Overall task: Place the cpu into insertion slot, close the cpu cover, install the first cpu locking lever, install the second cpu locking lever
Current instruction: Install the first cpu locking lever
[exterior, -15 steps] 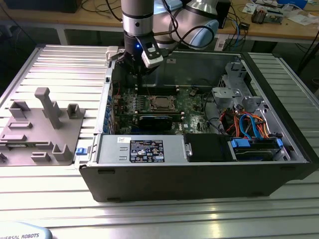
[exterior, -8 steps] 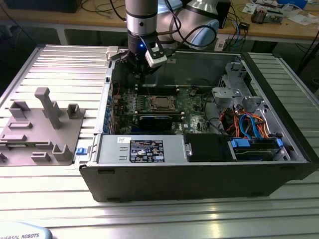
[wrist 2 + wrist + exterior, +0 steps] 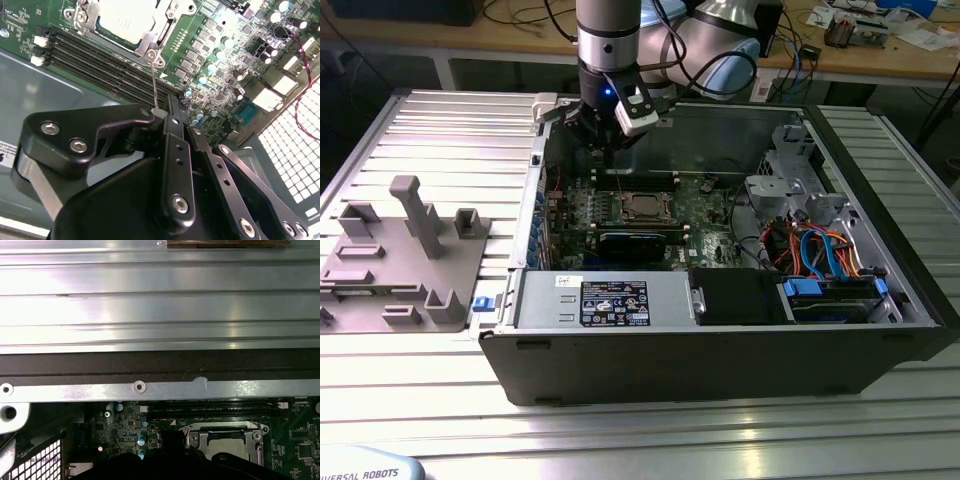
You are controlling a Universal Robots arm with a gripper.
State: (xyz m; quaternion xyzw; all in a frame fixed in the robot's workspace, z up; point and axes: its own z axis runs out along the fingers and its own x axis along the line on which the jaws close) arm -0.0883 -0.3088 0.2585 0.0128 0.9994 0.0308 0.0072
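The cpu (image 3: 642, 207) lies in the insertion slot (image 3: 616, 206) on the green board inside the open computer case, its silver top showing in both wrist views (image 3: 125, 17) (image 3: 231, 441). The cpu cover (image 3: 161, 31) (image 3: 220, 429) frames it and looks flat over the chip. A thin wire cpu locking lever (image 3: 154, 85) rises from the socket's corner up to my fingertips. My gripper (image 3: 167, 112) (image 3: 603, 142) hangs over the back of the board, behind the socket, and looks shut on the lever's end.
Long memory slots (image 3: 100, 60) run beside the socket. A black card (image 3: 635, 243) and the power supply (image 3: 620, 300) lie in front of it. Drive bays with blue and orange cables (image 3: 820, 250) fill the exterior view's right. A grey fixture (image 3: 405, 250) sits outside the case.
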